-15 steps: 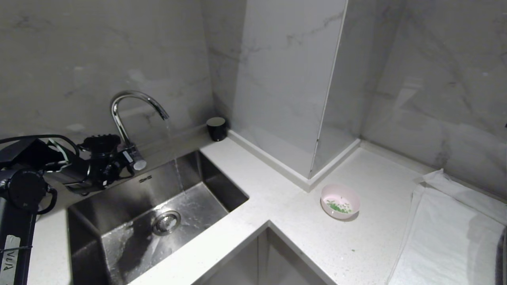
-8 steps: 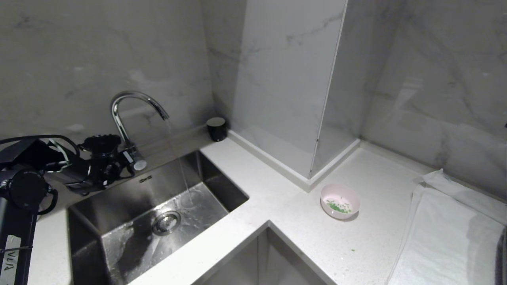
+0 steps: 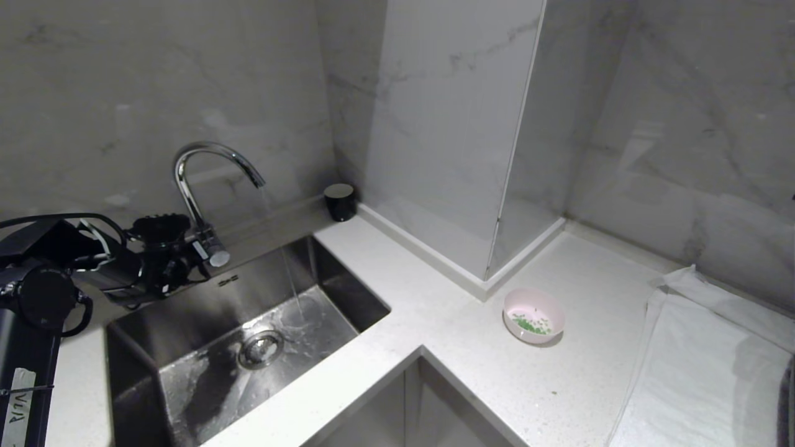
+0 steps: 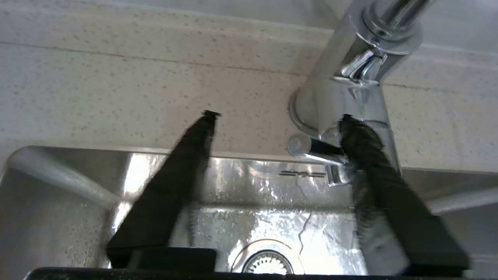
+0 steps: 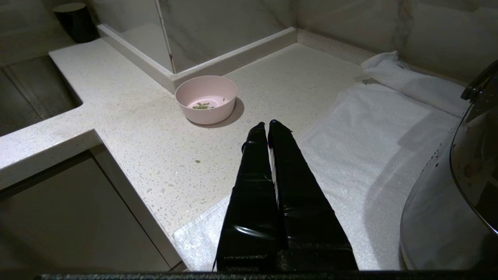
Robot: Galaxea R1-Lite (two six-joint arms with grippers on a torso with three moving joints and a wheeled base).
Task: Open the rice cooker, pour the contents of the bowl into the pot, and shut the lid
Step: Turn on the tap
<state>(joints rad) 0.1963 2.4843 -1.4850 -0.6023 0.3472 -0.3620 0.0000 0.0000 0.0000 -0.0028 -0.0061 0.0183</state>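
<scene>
The left end effector (image 4: 276, 118) is by the tap (image 3: 205, 180) at the back of the sink (image 3: 155, 347), its fingers spread wide apart and holding nothing. Water runs into the sink. The right end effector (image 5: 267, 124) hangs over the white bench (image 5: 155, 128), fingers pressed together. The pink bowl (image 3: 533, 315) with green bits (image 3: 531, 324) sits on the bench, near a white towel (image 3: 702, 366).

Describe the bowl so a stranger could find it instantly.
Start at the steel sink and follow the white counter rightwards past the marble pillar's corner. The bowl sits just there: small, pale pink, holding green bits, unlike the black cup.
</scene>
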